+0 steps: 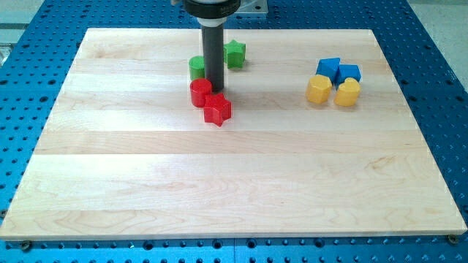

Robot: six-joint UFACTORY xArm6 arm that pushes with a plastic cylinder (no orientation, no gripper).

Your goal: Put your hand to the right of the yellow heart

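Board (234, 183) wood, blocks in two clusters nr top edge. My tip (216, 90) sits top-centre-left, wedged betw red cylinder (200, 93) and red star (217, 109), touching or nearly so; green cylinder (197, 67) just behind rod, green star (235, 53) to its right. Tip is bare rod, no opening, holds nothing.

Target cluster twd top-right corner: yellow heart (318, 89), the right yellow; other yellow block (348, 93) just beside it, shape unclear. Two blue blocks (338, 71) touching behind.

Judgement: tip well apart from heart. Gap on heart's right wide, open board.
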